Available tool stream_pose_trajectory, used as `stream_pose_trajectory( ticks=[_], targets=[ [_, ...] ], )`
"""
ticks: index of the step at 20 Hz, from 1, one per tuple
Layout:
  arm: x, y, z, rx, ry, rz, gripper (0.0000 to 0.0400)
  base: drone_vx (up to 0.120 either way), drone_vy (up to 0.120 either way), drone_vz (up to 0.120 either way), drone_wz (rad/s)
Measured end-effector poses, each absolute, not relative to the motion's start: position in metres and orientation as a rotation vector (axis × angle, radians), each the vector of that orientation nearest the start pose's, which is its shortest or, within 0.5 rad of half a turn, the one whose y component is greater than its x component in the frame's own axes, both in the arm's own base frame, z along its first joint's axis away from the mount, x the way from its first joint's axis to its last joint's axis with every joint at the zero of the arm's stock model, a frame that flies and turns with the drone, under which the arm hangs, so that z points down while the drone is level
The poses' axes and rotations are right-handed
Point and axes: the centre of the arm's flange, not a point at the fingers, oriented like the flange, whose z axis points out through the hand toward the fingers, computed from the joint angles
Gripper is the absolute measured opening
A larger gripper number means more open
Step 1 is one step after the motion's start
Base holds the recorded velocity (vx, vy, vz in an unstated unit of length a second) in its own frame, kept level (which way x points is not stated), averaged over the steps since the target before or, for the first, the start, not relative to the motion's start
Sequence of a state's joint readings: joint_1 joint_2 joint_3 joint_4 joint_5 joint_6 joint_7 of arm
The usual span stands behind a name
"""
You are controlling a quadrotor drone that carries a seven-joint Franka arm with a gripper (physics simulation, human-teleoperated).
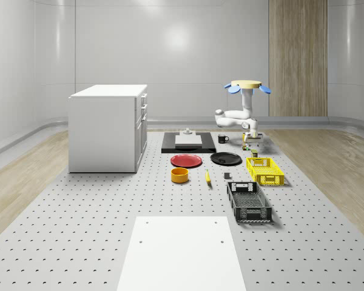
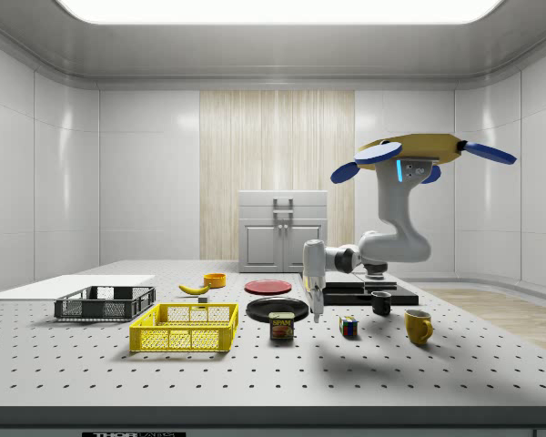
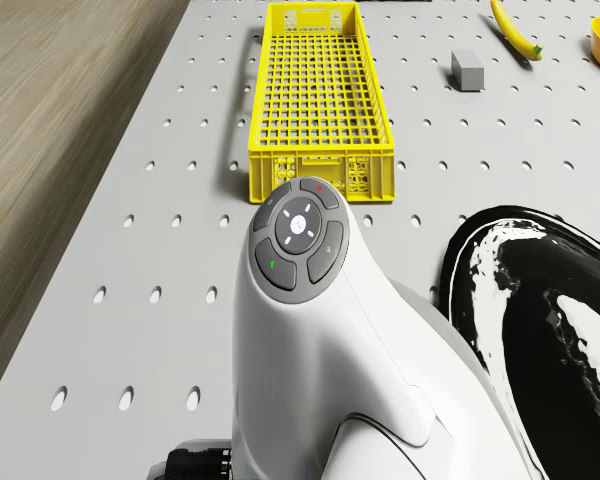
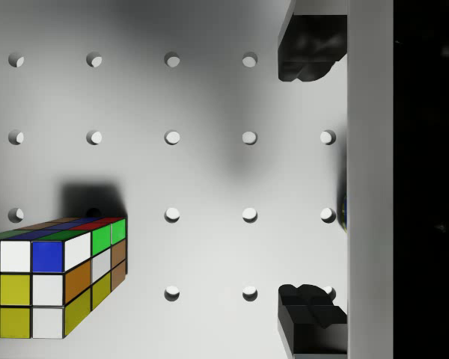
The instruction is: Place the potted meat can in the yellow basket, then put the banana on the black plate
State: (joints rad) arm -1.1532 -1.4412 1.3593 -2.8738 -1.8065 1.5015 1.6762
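Grey pegboard table [image 2: 455, 369]; I am hovering over it.
I am holding my gripper [image 2: 318, 312] fingers [image 4: 311, 52] wide, with the potted meat can [image 2: 281, 325] sitting at their eight o'clock in the side view.

Cabinet [image 1: 108, 128]: white, at the whole-scene view's left.
Red plate [image 1: 186, 160]: beside the orange bowl [image 1: 179, 175].
Black crate [image 1: 249, 202]: near the table's front.
Puzzle cube [image 2: 348, 326]: just beside the yellow mug [image 2: 418, 326].
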Motion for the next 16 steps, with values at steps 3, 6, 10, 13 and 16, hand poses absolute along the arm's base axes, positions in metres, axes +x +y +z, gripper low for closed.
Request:
stream_pose_trajectory(
  ticks=[3,6,10,13,16],
  targets=[
    [0.3068,0.0000,0.4907,0.001,-0.002,0.785,0.0400,0.120,0.000,0.000,0.000],
    [0.3068,0.0000,0.4907,0.001,-0.002,0.785,0.0400,0.120,-0.080,0.000,0.000],
    [0.3068,0.0000,0.4907,0.001,-0.002,0.785,0.0400,0.120,-0.040,0.000,0.000],
    [0.3068,0.0000,0.4907,0.001,-0.002,0.785,0.0400,0.120,-0.080,0.000,0.000],
    [0.3068,0.0000,0.4907,0.001,-0.002,0.785,0.0400,0.120,0.000,0.000,0.000]
  ],
)
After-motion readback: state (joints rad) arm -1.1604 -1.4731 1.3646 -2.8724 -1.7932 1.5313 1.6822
